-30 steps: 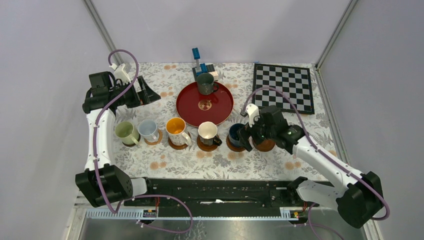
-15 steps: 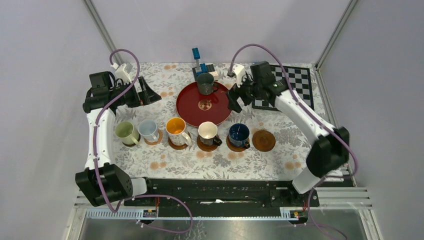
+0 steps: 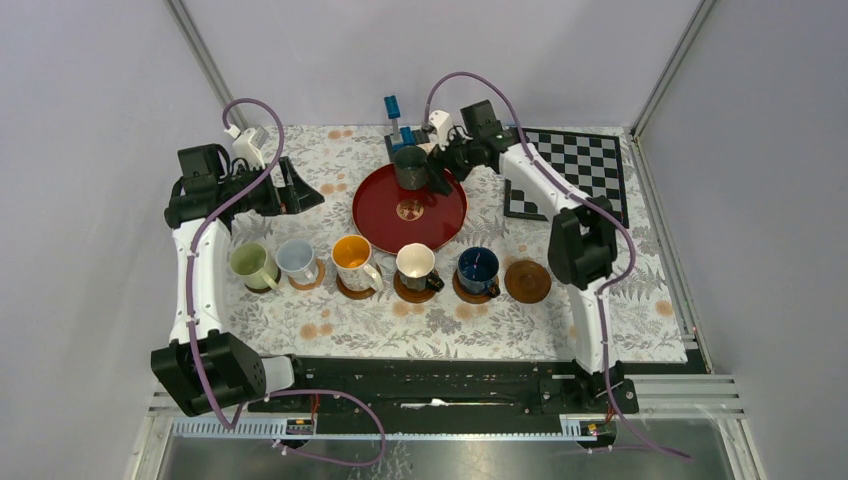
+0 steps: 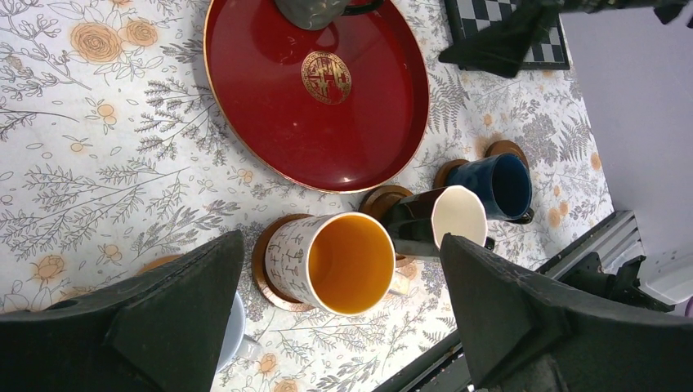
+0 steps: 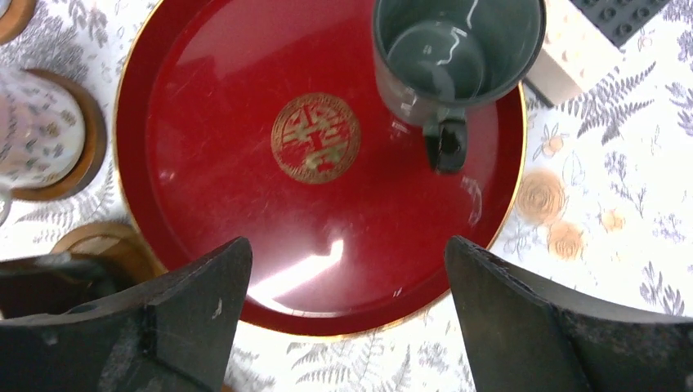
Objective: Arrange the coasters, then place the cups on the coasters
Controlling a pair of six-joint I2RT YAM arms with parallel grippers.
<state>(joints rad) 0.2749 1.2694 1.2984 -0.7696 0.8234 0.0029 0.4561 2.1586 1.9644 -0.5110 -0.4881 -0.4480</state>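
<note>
Grey-green cup (image 5: 458,53) is seen upright on the red tray (image 5: 245,98), at its far rim, with the handle sticking out over the tray floor. The other five cups (image 3: 354,255) are already seated on coasters in a row along the tray's near side. One bare coaster (image 3: 527,281) is left at the right end of that row, near-right of the tray.

Right gripper (image 5: 343,253) is held over the tray, just right of the cup. Its jaws are spread wide with nothing between them. Left gripper (image 3: 290,190) is parked left of the tray, also wide apart and empty.

Handling, as judged:
- The cup looks like glazed ceramic: rigid, no give, weighty for its size, and slick under hard pads.
- A chip is likely if it is knocked on the tray rim or dropped onto the coaster.
- A pinch across the wall at the lip is preferred, one finger inside and one outside, on the side away from the handle.
- The handle loop looks too narrow and would be prone to swing.
- A straight lift is needed to clear the tray rim.
</note>
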